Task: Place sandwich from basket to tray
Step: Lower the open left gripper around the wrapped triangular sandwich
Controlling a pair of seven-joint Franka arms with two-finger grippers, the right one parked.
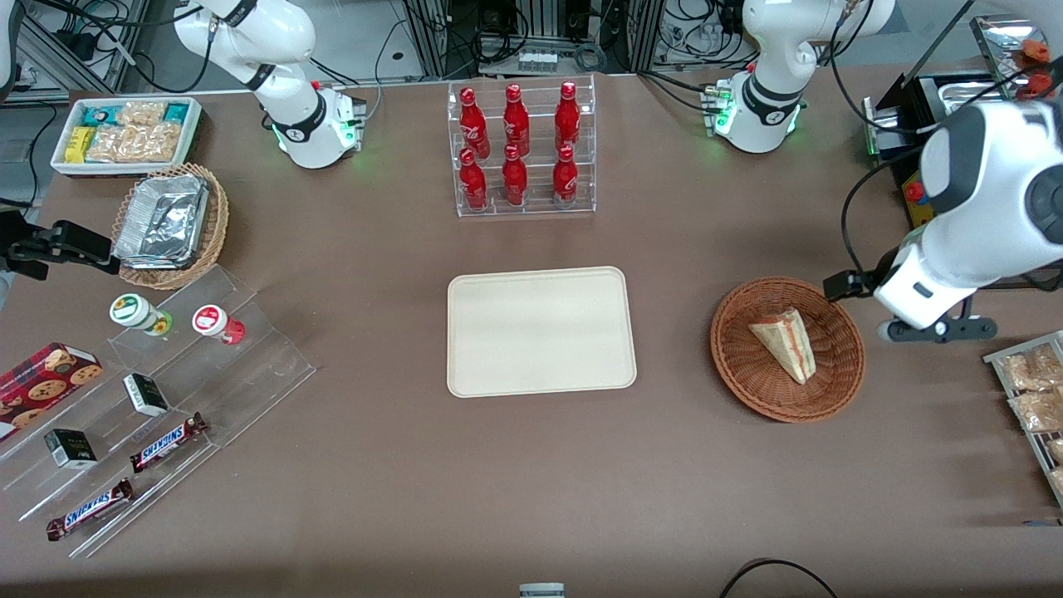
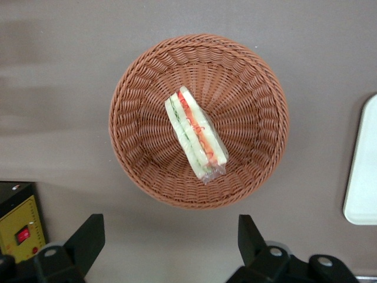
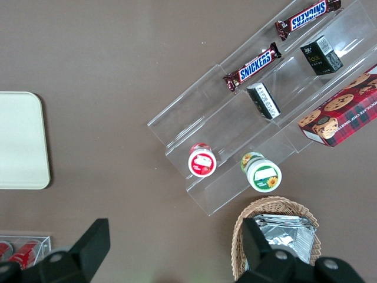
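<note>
The sandwich [image 1: 787,340] lies in the round reddish-brown wicker basket [image 1: 751,390], a pale wedge with orange-red and green filling showing. In the left wrist view the sandwich [image 2: 195,134] lies at the middle of the basket [image 2: 141,88]. The cream tray [image 1: 540,332] lies bare on the table beside the basket, toward the parked arm's end; its edge shows in the left wrist view [image 2: 362,177]. My left gripper [image 1: 938,330] hangs above the table just outside the basket's rim, toward the working arm's end. It is open wide and empty [image 2: 169,242], with its fingers [image 2: 88,239] clear of the basket.
A clear rack of red bottles [image 1: 523,149] stands farther from the front camera than the tray. A yellow box with a red switch [image 2: 20,233] and a rack of snack packets [image 1: 1034,399] lie near the gripper. A tan foil basket [image 1: 170,224] and a clear stepped stand [image 1: 166,399] lie at the parked arm's end.
</note>
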